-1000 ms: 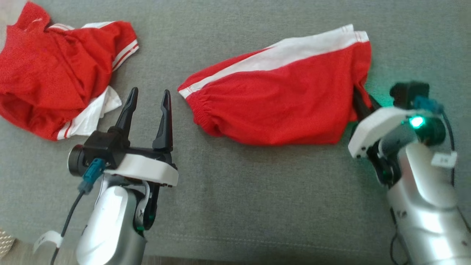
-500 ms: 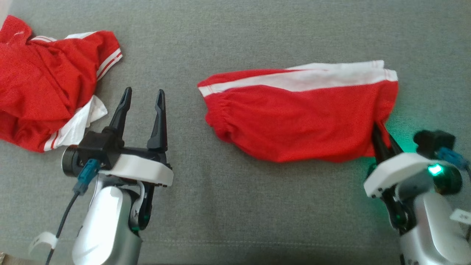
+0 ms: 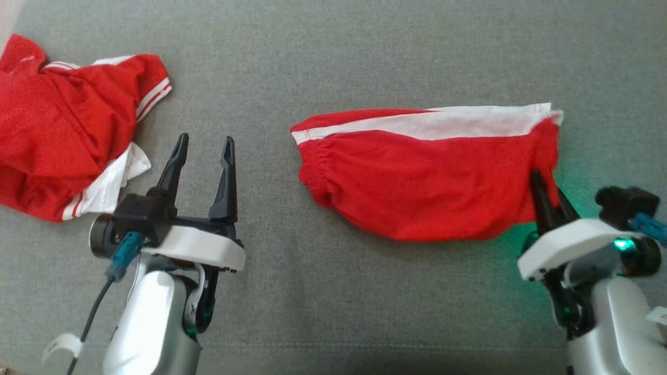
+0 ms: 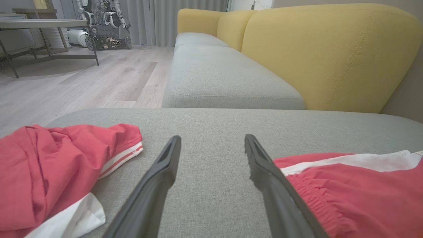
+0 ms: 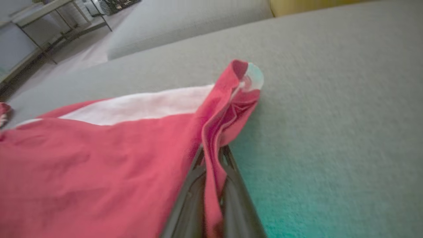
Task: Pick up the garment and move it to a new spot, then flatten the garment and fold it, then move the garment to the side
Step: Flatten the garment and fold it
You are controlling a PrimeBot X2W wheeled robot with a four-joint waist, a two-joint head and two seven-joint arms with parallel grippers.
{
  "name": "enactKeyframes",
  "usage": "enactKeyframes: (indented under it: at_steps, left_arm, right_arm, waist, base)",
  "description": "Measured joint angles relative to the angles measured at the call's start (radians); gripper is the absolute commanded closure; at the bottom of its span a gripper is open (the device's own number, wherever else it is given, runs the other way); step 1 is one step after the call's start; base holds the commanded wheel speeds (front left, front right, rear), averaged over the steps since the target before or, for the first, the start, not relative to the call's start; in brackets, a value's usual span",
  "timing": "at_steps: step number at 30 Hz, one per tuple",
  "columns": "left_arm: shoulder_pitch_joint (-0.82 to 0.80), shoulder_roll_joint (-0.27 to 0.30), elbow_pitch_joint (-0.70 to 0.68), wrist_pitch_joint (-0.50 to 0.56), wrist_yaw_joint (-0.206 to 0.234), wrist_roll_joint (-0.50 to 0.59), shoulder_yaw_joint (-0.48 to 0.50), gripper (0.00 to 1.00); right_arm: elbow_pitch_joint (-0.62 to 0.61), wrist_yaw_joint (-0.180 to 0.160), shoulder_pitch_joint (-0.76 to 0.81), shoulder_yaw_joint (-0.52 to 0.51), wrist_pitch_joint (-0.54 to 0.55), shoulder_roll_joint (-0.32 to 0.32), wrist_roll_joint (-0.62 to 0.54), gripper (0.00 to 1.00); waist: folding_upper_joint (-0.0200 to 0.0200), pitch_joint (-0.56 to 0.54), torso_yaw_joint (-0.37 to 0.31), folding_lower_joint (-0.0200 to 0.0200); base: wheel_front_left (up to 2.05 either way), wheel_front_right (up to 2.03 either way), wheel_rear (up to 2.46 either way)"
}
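Our right arm (image 3: 609,307) reaches low, jaws clamped on the hem of the garment (image 3: 427,182), which spreads left of them across the sofa (image 3: 333,62). Our left arm (image 3: 151,312) hovers, jaws apart, red bundle (image 3: 57,135) just left.

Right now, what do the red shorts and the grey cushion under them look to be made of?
The shorts: thin matte knit, perhaps polyester or cotton blend; they drape limply, with a gathered elastic waistband and white stripe. The cushion: coarse woven upholstery cloth, matte grey; the weave texture and a stitched seam show.
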Motion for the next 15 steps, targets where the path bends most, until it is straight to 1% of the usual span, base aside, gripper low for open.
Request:
enactKeyframes:
  at_steps: [5,6,8,12,15]
  left_arm:
    - [0.0,0.0,0.003,0.0,-0.007,0.0,-0.001,0.0]
    - [0.0,0.0,0.003,0.0,-0.007,0.0,-0.001,0.0]
    - [0.0,0.0,0.003,0.0,-0.008,0.0,-0.003,0.0]
    - [0.004,-0.001,0.005,0.0,-0.008,0.0,-0.007,0.0]
    - [0.017,-0.002,0.005,0.0,-0.007,0.0,-0.013,0.0]
  right_arm:
    - [-0.104,0.0,-0.014,0.116,0.048,0.0,-0.021,1.0]
    - [-0.104,0.0,-0.014,0.116,0.048,0.0,-0.021,1.0]
    - [-0.125,0.0,-0.037,0.181,0.069,-0.001,-0.02,1.0]
    - [-0.131,0.0,-0.097,0.314,0.088,-0.002,0.025,1.0]
    - [-0.1,0.0,-0.129,0.405,0.087,-0.003,0.085,1.0]
  waist:
    - [0.0,-0.028,0.002,0.0]
    - [0.0,-0.028,0.002,0.0]
    - [0.0,-0.037,0.008,0.0]
    - [0.0,-0.053,0.03,0.0]
    - [0.0,-0.063,0.05,0.0]
  base:
    - [0.0,0.0,0.0]
    - [0.0,0.0,0.0]
    - [0.0,0.0,0.0]
    - [0.0,0.0,0.0]
    - [0.0,0.0,0.0]
